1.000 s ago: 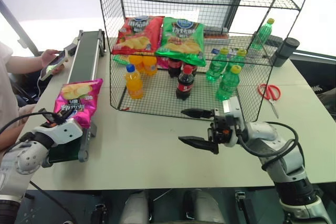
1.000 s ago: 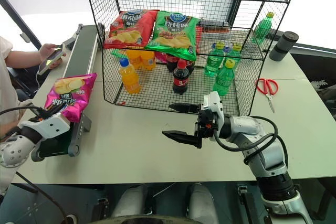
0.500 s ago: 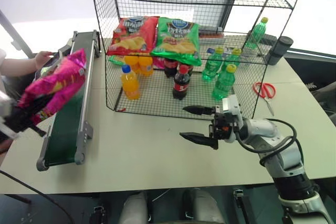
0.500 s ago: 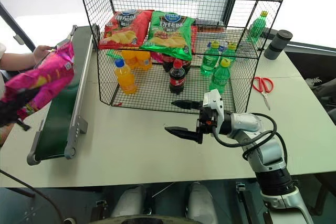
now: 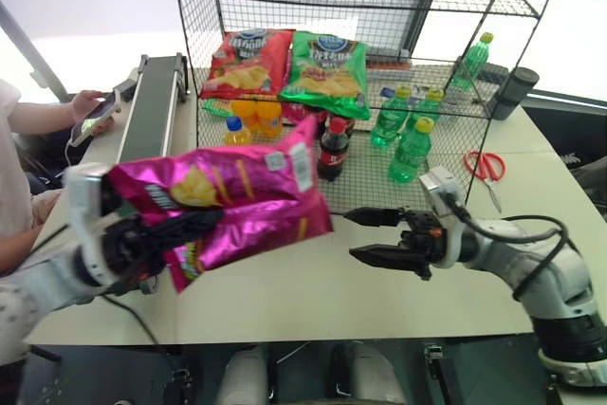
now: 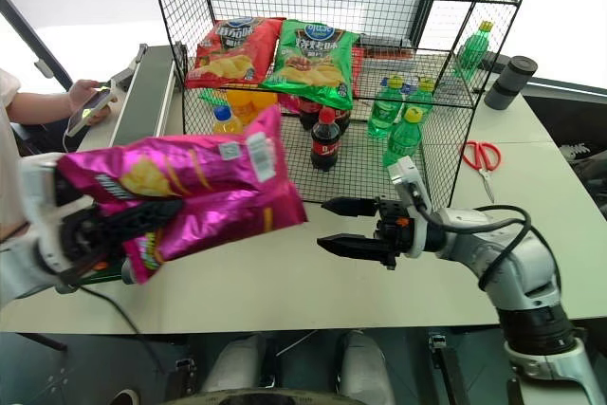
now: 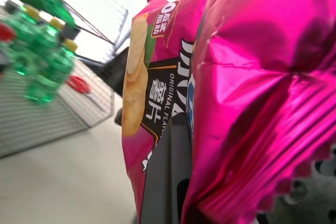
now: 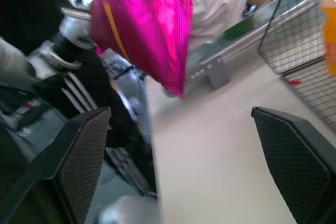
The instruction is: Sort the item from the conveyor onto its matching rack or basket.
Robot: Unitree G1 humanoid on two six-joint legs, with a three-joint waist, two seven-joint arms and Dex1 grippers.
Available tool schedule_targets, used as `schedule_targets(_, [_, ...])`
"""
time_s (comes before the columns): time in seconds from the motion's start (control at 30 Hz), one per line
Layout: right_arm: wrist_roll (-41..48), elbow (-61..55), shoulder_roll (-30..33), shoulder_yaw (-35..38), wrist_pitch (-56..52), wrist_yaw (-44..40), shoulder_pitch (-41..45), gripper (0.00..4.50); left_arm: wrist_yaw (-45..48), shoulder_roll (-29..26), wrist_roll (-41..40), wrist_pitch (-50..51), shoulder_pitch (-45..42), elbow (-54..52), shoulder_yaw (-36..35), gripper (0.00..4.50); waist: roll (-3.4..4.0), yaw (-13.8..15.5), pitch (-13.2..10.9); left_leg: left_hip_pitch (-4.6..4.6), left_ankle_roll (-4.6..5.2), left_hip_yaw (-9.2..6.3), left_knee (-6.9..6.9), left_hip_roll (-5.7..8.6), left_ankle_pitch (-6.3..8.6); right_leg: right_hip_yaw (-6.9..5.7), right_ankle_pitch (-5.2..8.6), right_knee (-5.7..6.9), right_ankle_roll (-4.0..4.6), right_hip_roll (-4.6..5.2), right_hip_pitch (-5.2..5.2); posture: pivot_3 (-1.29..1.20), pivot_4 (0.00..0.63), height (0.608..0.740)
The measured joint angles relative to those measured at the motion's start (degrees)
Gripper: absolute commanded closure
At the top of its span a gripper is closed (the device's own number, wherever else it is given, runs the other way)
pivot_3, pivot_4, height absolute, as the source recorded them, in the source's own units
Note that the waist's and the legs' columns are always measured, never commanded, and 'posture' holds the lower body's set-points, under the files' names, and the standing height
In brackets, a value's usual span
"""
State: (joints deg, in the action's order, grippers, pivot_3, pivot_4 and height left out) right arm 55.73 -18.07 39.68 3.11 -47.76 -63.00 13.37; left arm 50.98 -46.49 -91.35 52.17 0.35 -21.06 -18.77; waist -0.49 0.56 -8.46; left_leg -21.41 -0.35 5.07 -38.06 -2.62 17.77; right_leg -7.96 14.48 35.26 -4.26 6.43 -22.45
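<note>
The magenta-pink crisp bag point(image 5: 237, 196) hangs sideways over the table's front left, in front of the rack. My left gripper point(image 5: 190, 227) is shut on its left end. The left wrist view has the bag point(image 7: 247, 87) pressed close. My right gripper point(image 5: 350, 234) stands open just right of the bag and points at it, nothing between its fingers. The right wrist view shows the bag point(image 8: 142, 24) ahead of those spread fingers point(image 8: 79, 156). The dark-green conveyor point(image 5: 156, 106) runs along the table's left side with nothing on it. The black wire rack point(image 5: 186, 54) stands behind.
A red bag point(image 5: 248, 59) and a green bag point(image 5: 330, 68) lie on the rack's middle tier, with drink bottles point(image 5: 410, 149) below. Red scissors point(image 5: 487, 166) and a dark cup point(image 5: 519, 87) sit to the right. A person's hand holds a phone point(image 5: 90, 116) by the conveyor.
My left gripper lifted the pink bag off the conveyor, swung it right over the table and rolled it sideways. The right gripper shifted slightly right and rolled, still open.
</note>
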Motion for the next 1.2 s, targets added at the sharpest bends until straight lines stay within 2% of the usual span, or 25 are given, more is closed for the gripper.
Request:
schedule_targets(0.17, [3.7, -2.1, 0.1, 1.1, -3.8, 3.1, 0.3, 0.0, -1.0, 4.3, 0.8, 2.6, -5.4, 0.9, 6.9, 4.48, -0.02, -0.1, 0.0, 0.01, 0.0, 0.0, 0.0, -0.01, 0.0, 0.01, 0.0, -0.01, 0.0, -0.06, -0.01, 0.0, 0.15, 0.74])
schedule_targets(0.57, [15.0, -4.5, -0.3, 1.8, -13.4, 9.9, 2.3, 0.0, 2.2, 9.2, 9.6, 3.3, -10.3, 4.6, 11.4, 4.48, -0.03, 0.1, 0.0, -0.03, 0.02, -0.01, -0.01, 0.02, 0.01, 0.0, 0.0, -0.06, 0.01, -0.02, -0.01, 0.0, 0.15, 0.74])
schedule_targets(0.6, [15.4, -4.5, -0.3, 1.6, -14.0, 10.2, 2.7, 0.52, 2.6, 9.6, 10.8, 3.0, -10.3, 4.6, 11.6, 4.5, -0.03, 0.1, 0.0, -0.03, 0.02, -0.01, -0.01, 0.02, 0.01, 0.0, 0.0, -0.06, 0.01, -0.03, -0.01, 0.0, 0.15, 0.74])
schedule_targets(0.7, [15.3, -4.3, -0.7, 0.0, -14.8, 11.3, 3.4, 1.71, 3.7, 10.4, 13.3, 2.2, -10.3, 4.4, 12.4, 4.5, -0.03, 0.2, 0.0, -0.04, 0.03, -0.01, -0.01, 0.02, 0.01, 0.0, 0.01, -0.07, 0.01, -0.02, -0.01, 0.0, 0.15, 0.74])
schedule_targets(0.83, [13.0, -4.2, -0.3, -1.9, -14.8, 10.8, 3.8, 3.82, 4.1, 11.3, 14.8, 2.0, -10.2, 4.3, 12.5, 4.5, -0.03, 0.2, 0.0, -0.07, 0.03, -0.02, -0.01, 0.02, 0.02, 0.0, 0.0, -0.08, 0.01, -0.01, -0.03, 0.0, 0.15, 0.74])
schedule_targets(0.87, [12.5, -4.2, -0.3, -2.0, -14.5, 10.3, 3.8, 4.23, 4.0, 11.5, 14.9, 2.1, -10.2, 4.4, 12.5, 4.5, -0.03, 0.2, 0.0, -0.07, 0.04, -0.02, -0.01, 0.02, 0.02, 0.0, 0.0, -0.09, 0.01, -0.01, -0.03, 0.0, 0.15, 0.74])
schedule_targets(0.9, [11.8, -4.2, -0.1, -2.2, -14.0, 9.8, 3.8, 4.48, 3.7, 11.6, 15.1, 2.4, -10.2, 4.5, 12.5, 4.22, -0.04, 0.2, 0.0, -0.07, 0.04, -0.02, -0.01, 0.02, 0.02, 0.0, 0.0, -0.09, 0.01, -0.01, -0.03, 0.0, 0.15, 0.74])
schedule_targets(0.97, [10.0, -4.2, 0.3, -2.3, -13.0, 9.2, 3.5, 4.5, 3.0, 11.3, 15.1, 2.9, -10.2, 5.2, 12.3, 3.49, -0.03, 0.2, 0.0, -0.07, 0.04, -0.02, -0.01, 0.02, 0.02, 0.0, 0.0, -0.09, 0.0, -0.01, -0.03, 0.0, 0.15, 0.74])
schedule_targets(1.1, [6.5, -4.4, 2.3, -1.7, -9.8, 7.8, 1.8, 4.5, 3.1, 8.5, 16.1, 3.7, -9.8, 6.4, 10.8, 1.43, -0.03, 0.2, 0.0, -0.1, 0.04, -0.02, 0.0, 0.02, 0.02, -0.01, 0.01, -0.1, 0.01, -0.02, -0.08, 0.0, 0.15, 0.74])
schedule_targets(1.2, [4.6, -5.4, 4.0, 2.5, -6.4, 7.6, -3.0, 4.5, 4.0, 7.7, 18.6, 2.7, -8.9, 6.4, 9.8, 0.04, -0.02, 0.4, 0.0, -0.13, 0.07, -0.02, 0.02, 0.03, 0.04, -0.01, 0.01, -0.15, 0.0, 0.0, -0.07, 0.0, 0.15, 0.74])
